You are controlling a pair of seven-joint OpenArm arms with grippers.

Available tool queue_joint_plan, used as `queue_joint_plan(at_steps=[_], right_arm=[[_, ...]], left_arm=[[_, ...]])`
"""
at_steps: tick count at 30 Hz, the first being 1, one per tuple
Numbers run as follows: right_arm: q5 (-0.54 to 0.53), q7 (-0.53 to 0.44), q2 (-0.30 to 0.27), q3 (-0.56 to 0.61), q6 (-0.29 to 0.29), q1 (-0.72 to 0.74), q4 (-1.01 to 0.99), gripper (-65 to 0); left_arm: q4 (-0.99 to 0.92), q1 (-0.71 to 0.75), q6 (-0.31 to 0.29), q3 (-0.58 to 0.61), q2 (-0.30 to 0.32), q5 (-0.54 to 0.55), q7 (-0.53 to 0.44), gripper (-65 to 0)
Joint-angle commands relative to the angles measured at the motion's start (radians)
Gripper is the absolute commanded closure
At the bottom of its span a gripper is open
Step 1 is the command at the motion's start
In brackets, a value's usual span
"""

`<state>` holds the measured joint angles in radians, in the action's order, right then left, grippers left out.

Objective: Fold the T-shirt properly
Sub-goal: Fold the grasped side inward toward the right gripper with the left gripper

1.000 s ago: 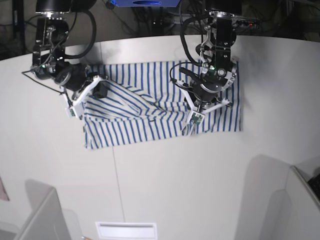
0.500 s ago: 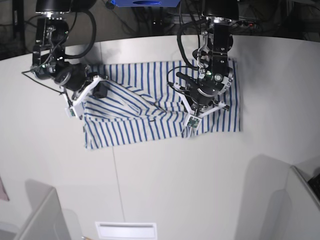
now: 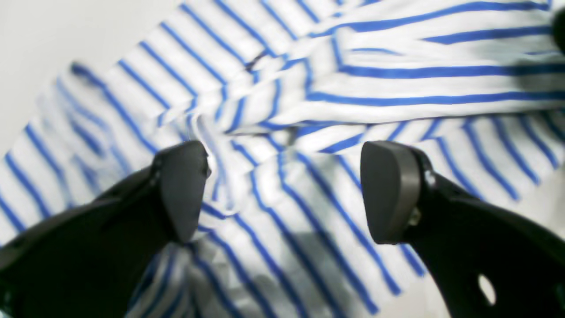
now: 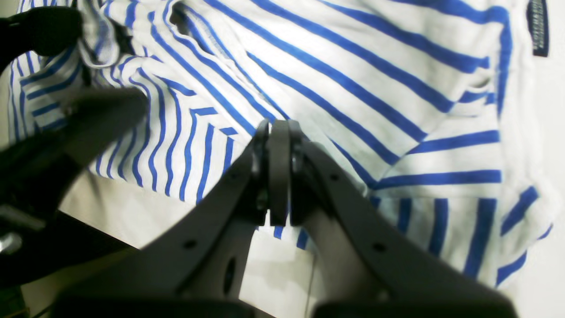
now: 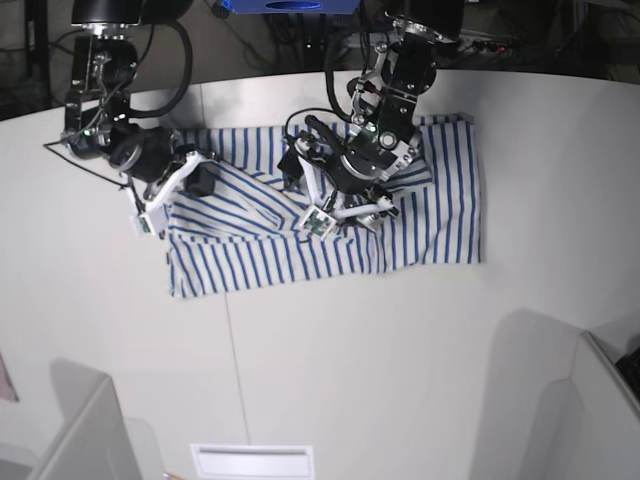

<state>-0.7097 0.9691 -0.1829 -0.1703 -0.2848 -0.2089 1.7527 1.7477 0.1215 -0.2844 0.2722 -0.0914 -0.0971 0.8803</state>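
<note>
Jaws of left gripper (image 3: 282,190) stand wide apart, nothing between them, hovering over white blue-striped cloth T-shirt (image 5: 440,210) w/ rumpled folds below; right gripper (image 4: 276,170) pads pressed tight together at shirt's edge; shirt lies crumpled across pale grey table (image 5: 350,360), dark neck tag (image 4: 537,26) showing

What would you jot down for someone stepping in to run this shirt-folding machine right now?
Left tool: open, above the middle of the white blue-striped cloth T-shirt, holding nothing.
Right tool: shut, at the shirt's other end; whether cloth is pinched is unclear.
Shirt: on the pale table, partly folded, bunched and creased in the middle.
Left to do: smooth it and finish the folds.
</note>
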Motion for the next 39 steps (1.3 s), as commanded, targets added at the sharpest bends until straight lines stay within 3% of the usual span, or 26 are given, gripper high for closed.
queue_joint_plan(at_steps=[1, 4, 9, 20, 39], right_arm=[[-0.017, -0.019, -0.01, -0.005, -0.004, 0.013, 0.019, 0.0], [-0.017, -0.019, -0.01, -0.005, -0.004, 0.012, 0.019, 0.0], [-0.017, -0.019, -0.01, -0.002, -0.004, 0.01, 0.019, 0.0], [-0.017, -0.019, 0.01, -0.004, -0.004, 0.004, 0.019, 0.0], [-0.017, -0.017, 0.01, -0.005, -0.004, 0.012, 0.02, 0.0]], left_arm=[[0.051, -0.003, 0.004, -0.009, -0.006, -0.003, -0.016, -51.2], [0.14, 0.022, 0.004, -0.109, -0.005, -0.005, -0.016, -36.9], [0.203, 0.056, 0.004, -0.276, 0.029, -0.006, -0.014, 0.0], [0.185, 0.077, 0.004, -0.452, 0.094, -0.008, -0.016, 0.0], [0.105, 0.14, 0.004, -0.253, 0.084, 0.0, -0.016, 0.0]])
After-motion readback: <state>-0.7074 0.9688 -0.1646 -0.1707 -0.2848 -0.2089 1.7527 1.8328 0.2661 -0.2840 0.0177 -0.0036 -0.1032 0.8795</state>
